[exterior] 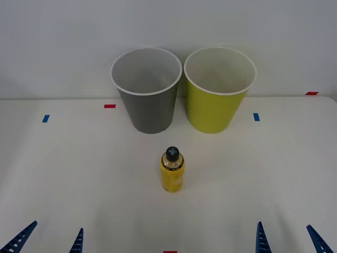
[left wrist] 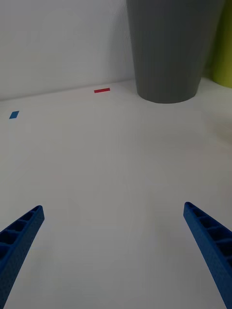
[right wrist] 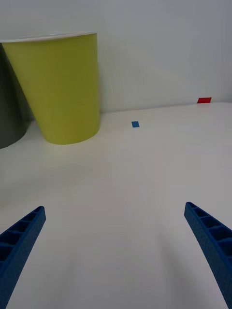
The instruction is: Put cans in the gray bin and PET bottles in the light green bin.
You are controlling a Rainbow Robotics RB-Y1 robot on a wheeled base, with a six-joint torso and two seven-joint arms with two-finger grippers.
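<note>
A small yellow PET bottle (exterior: 172,171) with a black cap stands upright at the table's middle. Behind it stand the gray bin (exterior: 147,89) on the left and the light green bin (exterior: 218,88) on the right, side by side, both looking empty inside. My left gripper (exterior: 48,238) is open at the near left edge, well apart from the bottle. Open too, my right gripper (exterior: 288,238) waits at the near right edge. The right wrist view shows the light green bin (right wrist: 60,84) ahead of its fingers, the left wrist view the gray bin (left wrist: 169,48).
Small blue tape marks (exterior: 46,118) (exterior: 256,116) and red ones (exterior: 109,106) (exterior: 311,93) lie on the white table (exterior: 79,179). A pale wall rises right behind the bins. Open tabletop lies on both sides of the bottle.
</note>
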